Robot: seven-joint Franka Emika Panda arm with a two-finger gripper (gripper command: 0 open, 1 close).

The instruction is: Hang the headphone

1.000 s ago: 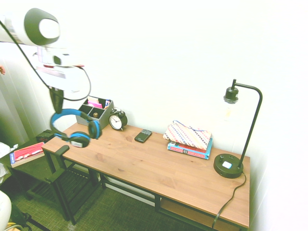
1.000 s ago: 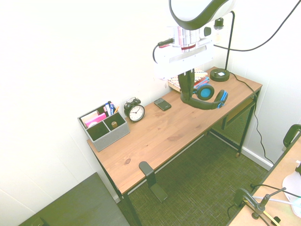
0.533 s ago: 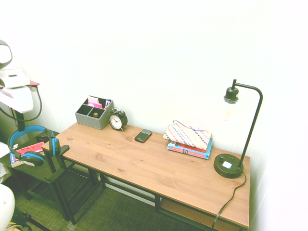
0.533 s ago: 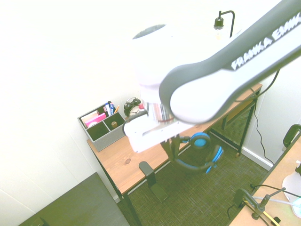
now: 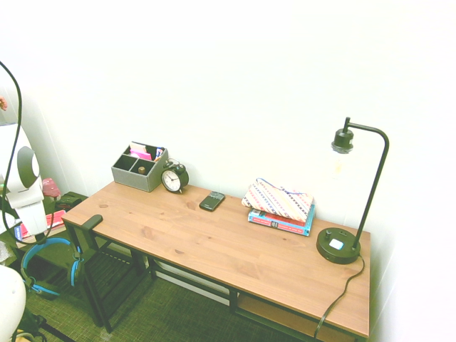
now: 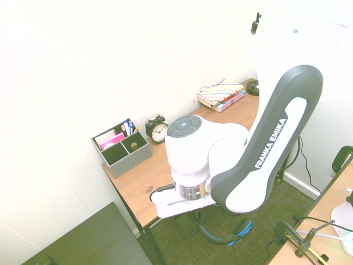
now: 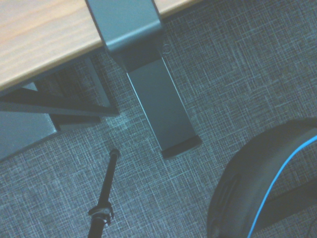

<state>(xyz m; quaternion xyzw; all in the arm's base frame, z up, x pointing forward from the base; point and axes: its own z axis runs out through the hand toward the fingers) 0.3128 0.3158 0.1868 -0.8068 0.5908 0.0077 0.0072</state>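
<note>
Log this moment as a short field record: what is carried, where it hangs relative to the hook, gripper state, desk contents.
carried: blue and black over-ear headphone, hanging under the gripper
gripper state: shut, by the headband
hook: dark metal hanger clamped on the wooden desk's edge, bare
headphone position: beside the desk end, below the desktop, over the carpet
hung: not yet
desk items: grey organizer, black alarm clock, black desk lamp

The wooden desk [image 5: 214, 246] carries a grey organiser [image 5: 139, 167], an alarm clock [image 5: 173, 177], a phone [image 5: 211, 201], a patterned pouch [image 5: 278, 199] on books [image 5: 279, 221], and a black lamp [image 5: 340, 242].
</note>
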